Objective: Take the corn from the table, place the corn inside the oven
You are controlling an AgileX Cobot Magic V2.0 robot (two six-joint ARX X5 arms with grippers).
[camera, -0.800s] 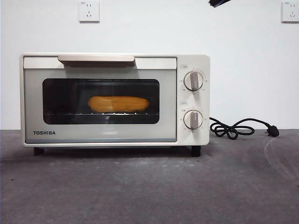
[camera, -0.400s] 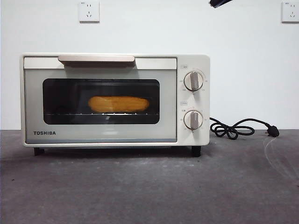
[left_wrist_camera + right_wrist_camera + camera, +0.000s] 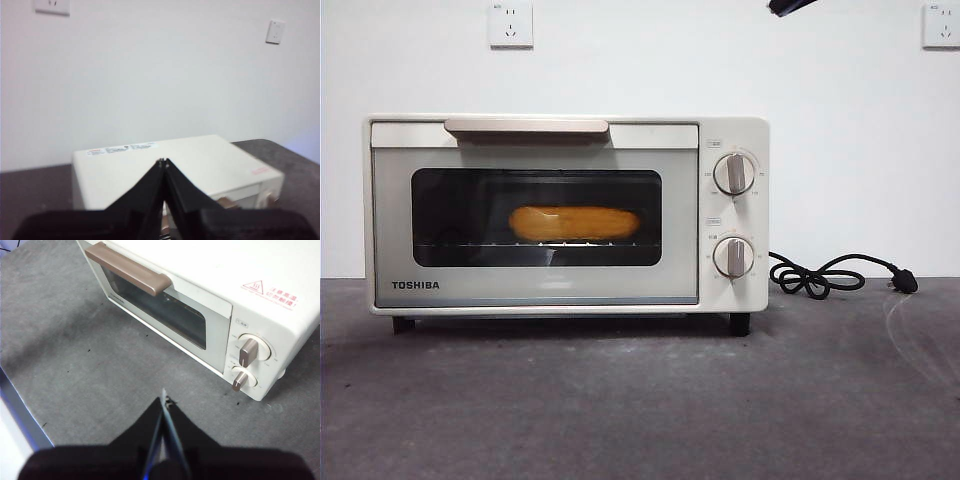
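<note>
- Now the corn [image 3: 574, 223] lies on its side inside the oven [image 3: 565, 213], on the wire rack behind the dark glass window.
- The oven door is shut, and its bar handle [image 3: 526, 126] runs along the top of the door.
- Two round knobs [image 3: 734, 173] sit one above the other, to the right of the door in the front view.
- The oven stands on the dark grey table [image 3: 640, 400], and its black cord [image 3: 830, 275] lies curled on the table next to it.
- The left gripper [image 3: 163, 161] is up in front of the oven, and its two black jaws are pressed together with nothing between them.
- The right gripper [image 3: 163, 399] is up over the table in front of the oven, and its jaws are pressed together too, holding nothing.
- Two white wall sockets [image 3: 510, 23] are on the wall behind.
</note>
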